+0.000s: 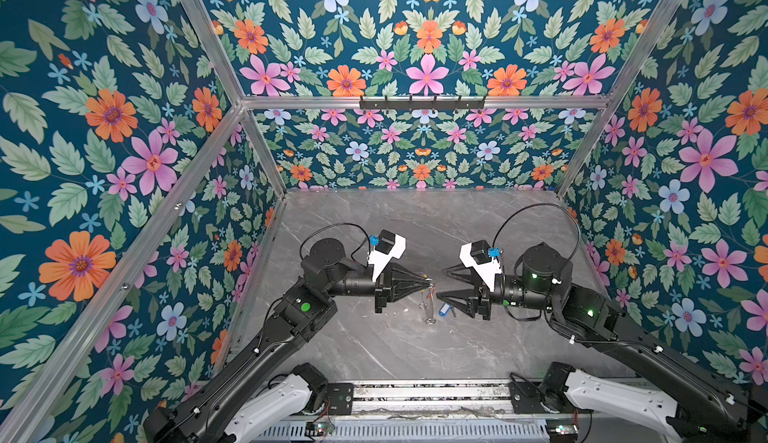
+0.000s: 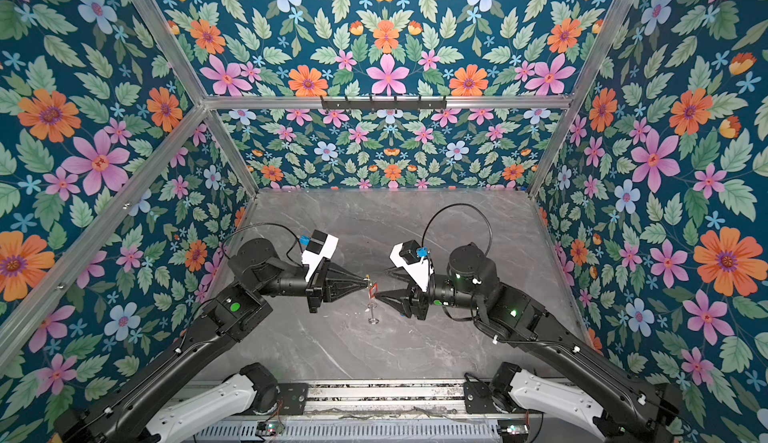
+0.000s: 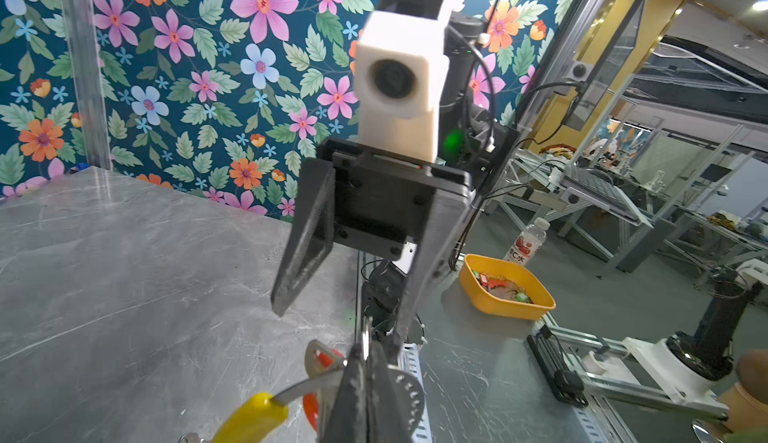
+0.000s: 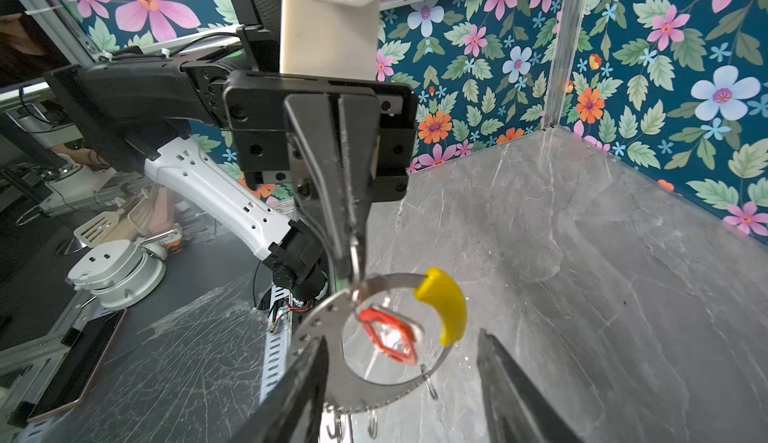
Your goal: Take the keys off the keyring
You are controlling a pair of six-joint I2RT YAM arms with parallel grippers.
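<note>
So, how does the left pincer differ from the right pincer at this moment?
The left pincer is shut; the right pincer is open. The left pincer clamps the keyring; the right pincer grips nothing. Both are black and point towards each other.

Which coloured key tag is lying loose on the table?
The blue tag: it lies on the table, while the red tag hangs on the keyring that the left tool holds.

keyring [image 4: 322,316] partly behind right claw finger [image 4: 303,378], blue tag [image 1: 444,309] half hidden
</note>
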